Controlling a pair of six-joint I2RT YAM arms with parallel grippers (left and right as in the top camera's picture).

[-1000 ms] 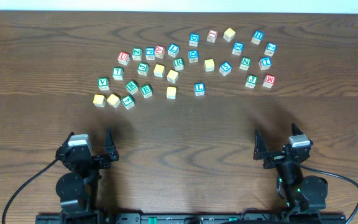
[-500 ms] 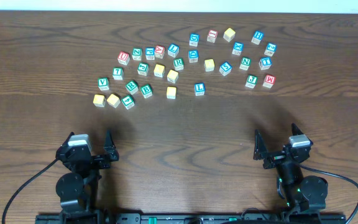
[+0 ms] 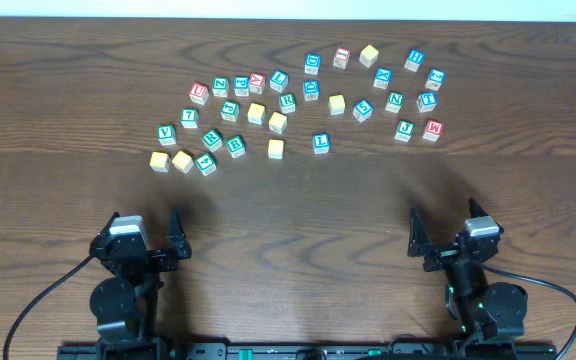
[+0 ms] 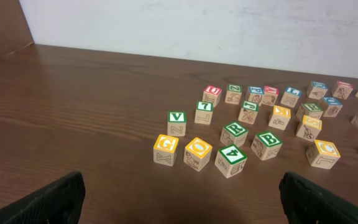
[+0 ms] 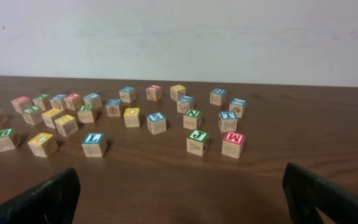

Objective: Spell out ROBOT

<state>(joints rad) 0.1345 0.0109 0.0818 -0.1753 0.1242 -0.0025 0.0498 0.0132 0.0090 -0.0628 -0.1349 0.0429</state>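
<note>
Small wooden letter cubes lie scattered across the far half of the table. A green-framed R [image 3: 212, 139] [image 4: 234, 132] sits beside a green-framed B [image 3: 235, 146] [image 4: 267, 144]. A second green R [image 3: 287, 101] lies farther back. A yellow O [image 3: 182, 161] [image 4: 197, 153] is at the front left, and further yellow cubes [image 3: 275, 149] are nearby. A blue-framed cube [image 3: 320, 143] [image 5: 94, 143] stands alone at the front; its letter is L. My left gripper [image 3: 146, 220] [image 4: 182, 205] and right gripper [image 3: 444, 222] [image 5: 179, 199] are open and empty, well short of the cubes.
Red-framed cubes U [image 3: 199, 93] and M [image 3: 432, 129] sit at the ends of the cluster, with a green J [image 3: 404, 129] beside the M. A pale wall rises behind the table's far edge [image 4: 166, 56]. Bare wood lies between the grippers and the cubes.
</note>
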